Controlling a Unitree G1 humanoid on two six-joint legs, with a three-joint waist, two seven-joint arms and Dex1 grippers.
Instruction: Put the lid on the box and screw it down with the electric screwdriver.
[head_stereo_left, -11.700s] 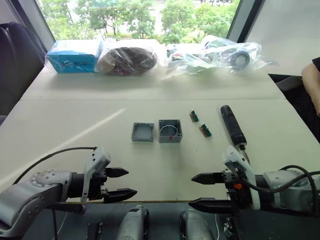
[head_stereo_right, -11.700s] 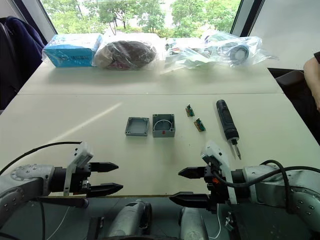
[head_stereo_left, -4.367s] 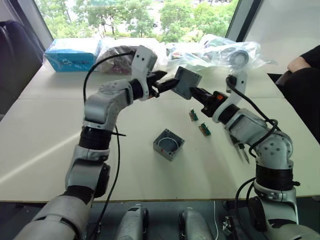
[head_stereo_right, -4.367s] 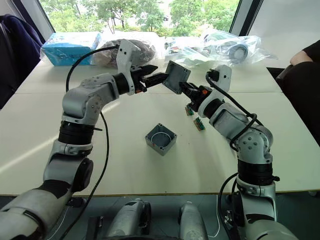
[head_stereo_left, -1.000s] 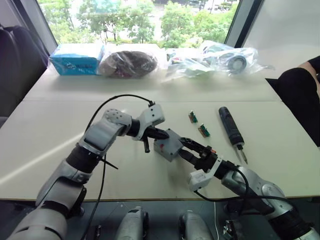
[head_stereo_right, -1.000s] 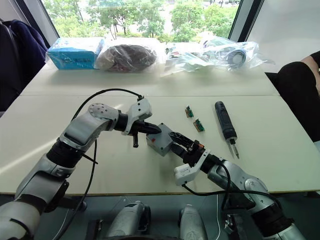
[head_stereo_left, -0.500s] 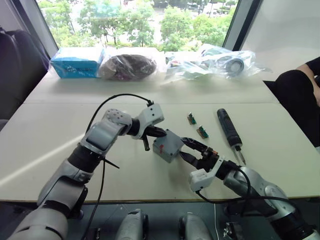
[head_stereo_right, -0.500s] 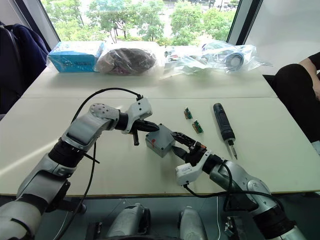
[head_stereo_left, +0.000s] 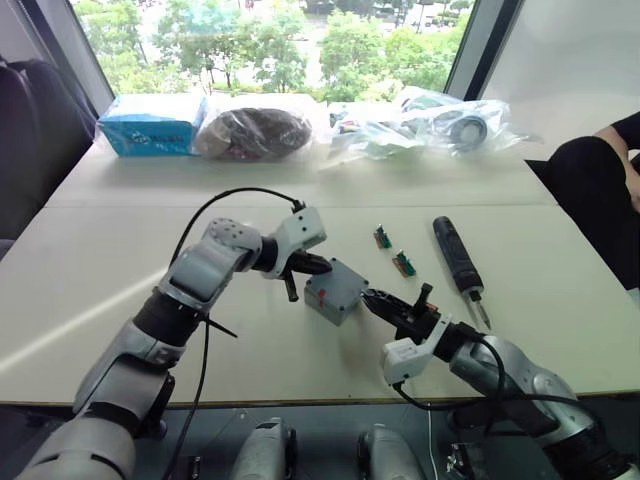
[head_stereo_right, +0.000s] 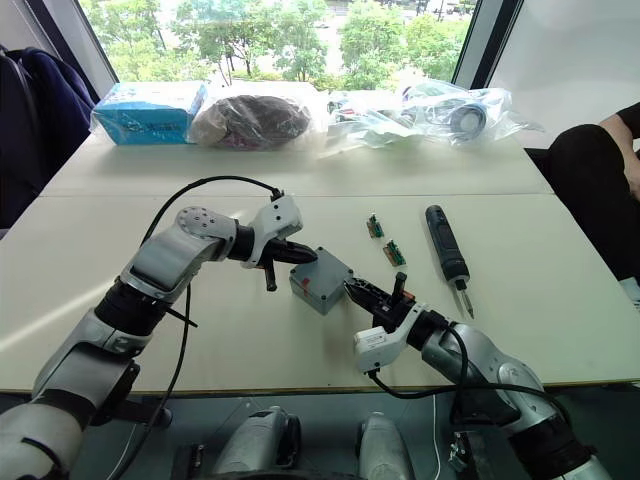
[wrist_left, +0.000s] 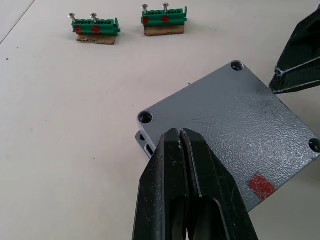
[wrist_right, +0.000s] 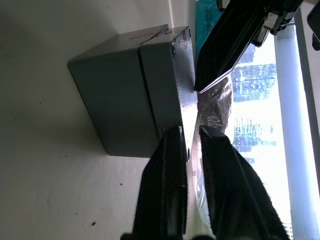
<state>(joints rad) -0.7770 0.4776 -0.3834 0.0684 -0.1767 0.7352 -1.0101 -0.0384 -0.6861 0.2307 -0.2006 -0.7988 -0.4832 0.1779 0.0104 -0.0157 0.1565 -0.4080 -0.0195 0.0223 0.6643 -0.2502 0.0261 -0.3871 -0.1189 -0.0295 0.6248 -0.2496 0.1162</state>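
Observation:
The grey lid lies on top of the grey box at the table's middle, its corners lined up with the box and a red mark near one corner. My left gripper is shut, and its tips press down on the lid's top. My right gripper is nearly shut, with its tips at the lid's right corner and nothing between them. Flat on the table to the right of the box lies the black electric screwdriver, untouched and pointing its bit toward me.
Two small green parts with screws lie between the box and the screwdriver. A blue carton and several plastic bags line the table's far edge. A person sits at the right.
My right gripper's fingers, open around the box's corner before, have nearly shut. The left gripper stays pressed on the lid, and the box has not moved.

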